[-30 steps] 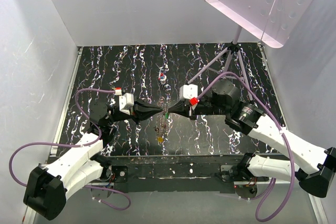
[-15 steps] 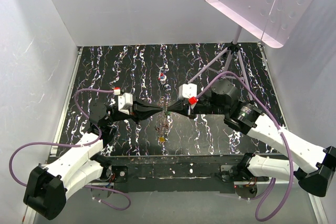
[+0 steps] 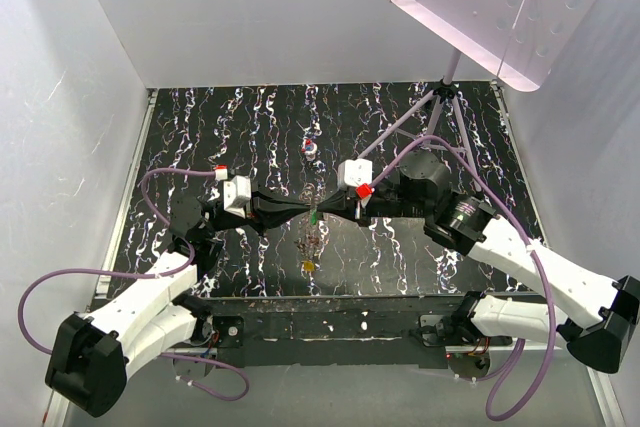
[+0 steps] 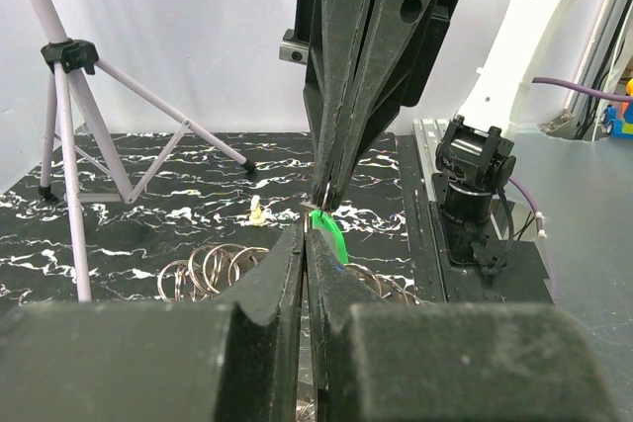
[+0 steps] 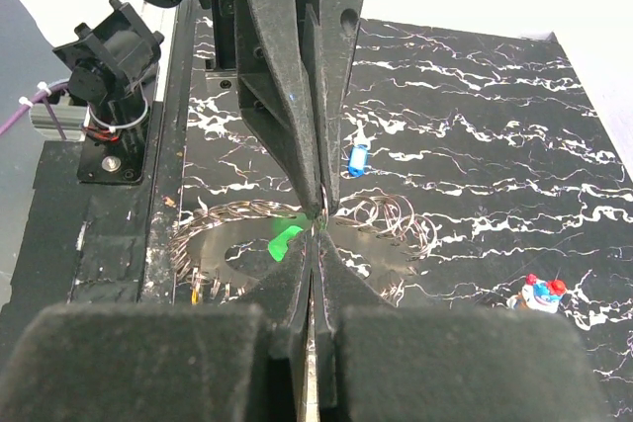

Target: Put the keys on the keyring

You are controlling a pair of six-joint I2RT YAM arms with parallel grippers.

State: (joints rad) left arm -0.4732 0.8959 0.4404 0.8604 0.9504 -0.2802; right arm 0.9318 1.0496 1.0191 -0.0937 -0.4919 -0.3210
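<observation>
Black marbled table (image 3: 200, 127): left gripper (image 4: 304, 244), right gripper (image 5: 313, 239) clenched tip-to-tip at green key (image 4: 329, 232) (holder unclear)

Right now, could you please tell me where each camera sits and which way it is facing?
Top external: above and behind the arm bases, facing down on the table; both arms show, left end effector and right end effector tip to tip.
Left wrist: on the left arm, facing rightward along the left fingers to the tripod.
Right wrist: on the right arm, facing leftward along the right fingers, over the keyring.
Shared: both wrist views show the green key at the meeting tips.
</observation>
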